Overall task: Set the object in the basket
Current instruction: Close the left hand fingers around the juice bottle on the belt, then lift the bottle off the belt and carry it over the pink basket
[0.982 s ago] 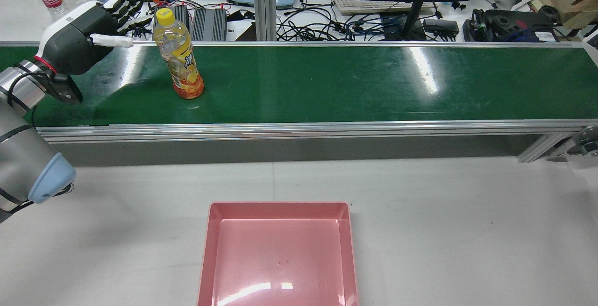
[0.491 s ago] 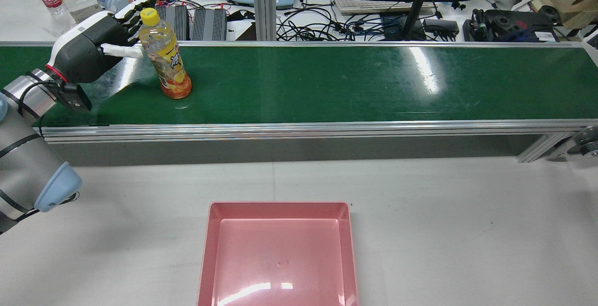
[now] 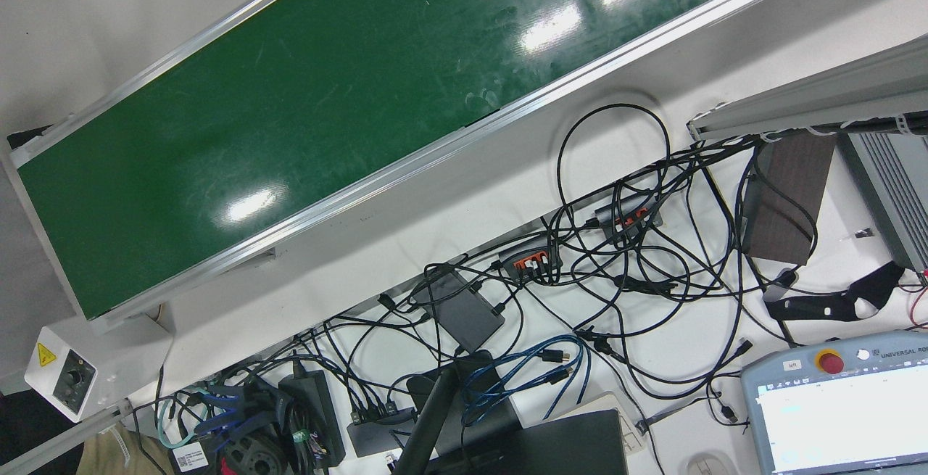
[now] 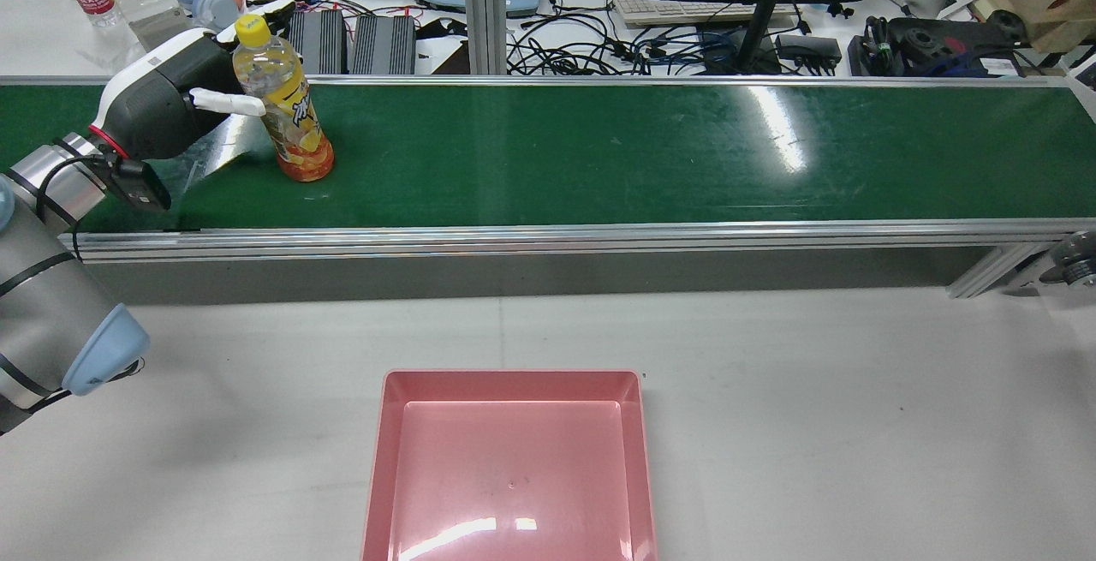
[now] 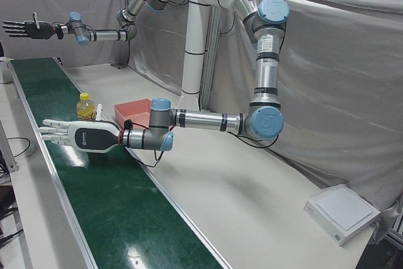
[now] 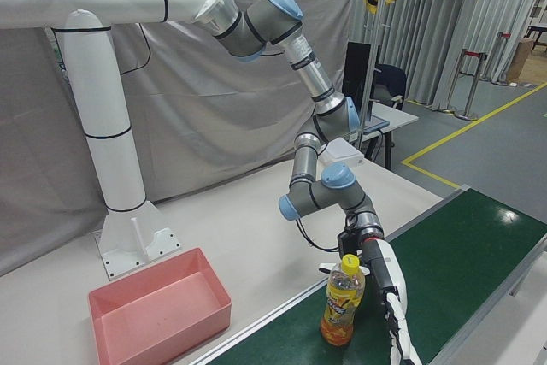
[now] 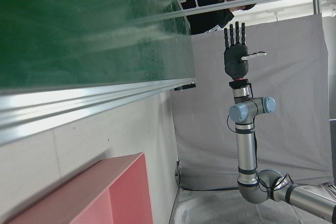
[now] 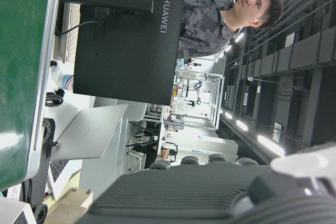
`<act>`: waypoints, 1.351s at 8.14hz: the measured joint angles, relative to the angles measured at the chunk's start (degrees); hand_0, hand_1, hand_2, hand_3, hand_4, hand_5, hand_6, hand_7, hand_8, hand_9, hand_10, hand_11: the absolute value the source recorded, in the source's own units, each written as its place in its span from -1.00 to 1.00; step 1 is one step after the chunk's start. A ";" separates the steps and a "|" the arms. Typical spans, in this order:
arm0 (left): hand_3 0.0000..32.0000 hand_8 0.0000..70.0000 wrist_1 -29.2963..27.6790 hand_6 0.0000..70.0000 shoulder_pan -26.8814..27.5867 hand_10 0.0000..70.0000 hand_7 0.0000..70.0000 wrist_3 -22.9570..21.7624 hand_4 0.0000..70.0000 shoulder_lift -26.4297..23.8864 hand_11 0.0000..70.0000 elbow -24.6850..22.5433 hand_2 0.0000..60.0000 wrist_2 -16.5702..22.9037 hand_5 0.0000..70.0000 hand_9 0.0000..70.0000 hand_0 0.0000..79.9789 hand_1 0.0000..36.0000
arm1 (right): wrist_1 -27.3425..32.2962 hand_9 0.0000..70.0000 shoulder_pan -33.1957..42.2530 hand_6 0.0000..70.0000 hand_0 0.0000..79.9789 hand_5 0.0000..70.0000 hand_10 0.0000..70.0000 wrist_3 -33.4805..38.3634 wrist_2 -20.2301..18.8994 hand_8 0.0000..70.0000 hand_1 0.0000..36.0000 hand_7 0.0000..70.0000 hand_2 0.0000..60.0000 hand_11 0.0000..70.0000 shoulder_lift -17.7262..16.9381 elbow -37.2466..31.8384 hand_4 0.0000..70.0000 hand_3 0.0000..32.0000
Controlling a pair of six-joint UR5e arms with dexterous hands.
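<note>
1. The left robot hand (image 4: 175, 103) hovers over the far-left end of the green conveyor belt (image 4: 599, 150), its fingers spread flat and holding nothing; one white-tipped finger reaches toward the bottle's shoulder. It looks poised to wrap the bottle from the side.
2. The juice bottle (image 4: 282, 111) stands upright on the belt, right at that hand's fingertips, yellow cap up. Whether they touch I cannot tell. Its yellow label carries writing too small to read.
3. The pink basket (image 4: 511, 467) sits empty on the white counter (image 4: 856, 424), well to the hand's right and nearer the robot, ready to receive the bottle.
4. The right robot hand (image 5: 25, 28) is held high, spread and idle, well away from the belt.
5. The black monitor (image 8: 131, 35) reads "HUAWEI".
</note>
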 measured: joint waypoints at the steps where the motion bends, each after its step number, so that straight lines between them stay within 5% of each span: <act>1: -1.00 -0.99 -0.09 -1.00 0.02 -0.77 -0.99 -0.03 -0.99 -0.01 -0.63 -0.10 -0.69 0.18 -0.62 -0.91 0.11 -0.41 | 0.00 -1.00 0.00 -1.00 -1.00 -1.00 -1.00 -0.03 0.00 -1.00 -1.00 -1.00 -1.00 -1.00 0.00 0.00 -1.00 -1.00; 2: -1.00 -0.89 -0.13 -1.00 0.03 -0.69 -0.94 -0.06 -0.98 -0.03 -0.51 -0.21 -0.31 0.26 -0.44 -0.78 0.13 -0.23 | 0.00 -1.00 0.00 -1.00 -1.00 -1.00 -1.00 -0.05 0.00 -1.00 -1.00 -1.00 -1.00 -1.00 0.00 0.00 -1.00 -1.00; 3: -1.00 -0.72 -0.21 -0.91 0.03 -0.43 -0.71 -0.09 -0.87 -0.02 -0.12 -0.31 0.41 0.32 -0.16 -0.53 0.15 0.09 | 0.00 -1.00 0.00 -1.00 -1.00 -1.00 -1.00 -0.05 0.00 -1.00 -1.00 -1.00 -1.00 -1.00 0.00 0.00 -1.00 -1.00; 4: -1.00 -0.22 -0.30 -0.53 0.03 0.25 -0.04 -0.21 -0.29 -0.01 0.79 -0.39 1.00 0.64 0.41 0.19 0.16 0.32 | 0.00 -1.00 0.00 -1.00 -1.00 -1.00 -1.00 -0.03 0.00 -1.00 -1.00 -1.00 -1.00 -1.00 0.00 0.00 -1.00 -1.00; 5: -1.00 0.28 -0.22 -0.05 0.01 0.54 0.68 -0.41 -0.25 0.01 1.00 -0.45 1.00 0.97 1.00 0.83 0.16 0.48 | 0.00 -1.00 0.00 -1.00 -1.00 -1.00 -1.00 0.00 0.00 -1.00 -1.00 -1.00 -1.00 -1.00 0.00 0.00 -1.00 -1.00; 6: -1.00 0.52 -0.11 0.13 -0.02 0.69 1.00 -0.62 -0.28 0.02 1.00 -0.48 1.00 1.15 1.00 1.00 0.18 0.75 | 0.00 -1.00 0.00 -1.00 -1.00 -1.00 -1.00 0.02 0.00 -1.00 -1.00 -1.00 -1.00 -1.00 0.00 0.00 -1.00 -1.00; 9: -1.00 0.58 -1.08 0.15 -0.19 0.72 1.00 -2.05 -0.24 0.94 1.00 -1.53 1.00 1.32 1.00 1.00 0.21 0.90 | 0.00 -1.00 0.00 -1.00 -1.00 -1.00 -1.00 -0.02 0.00 -1.00 -1.00 -1.00 -1.00 -1.00 0.00 0.00 -1.00 -1.00; 11: -1.00 0.53 0.85 0.11 -0.13 0.66 1.00 -2.63 -0.21 1.23 1.00 -6.50 1.00 2.60 1.00 1.00 0.22 0.92 | 0.00 -1.00 0.00 -1.00 -1.00 -1.00 -1.00 -0.04 0.00 -1.00 -1.00 -1.00 -1.00 -1.00 0.00 0.00 -1.00 -1.00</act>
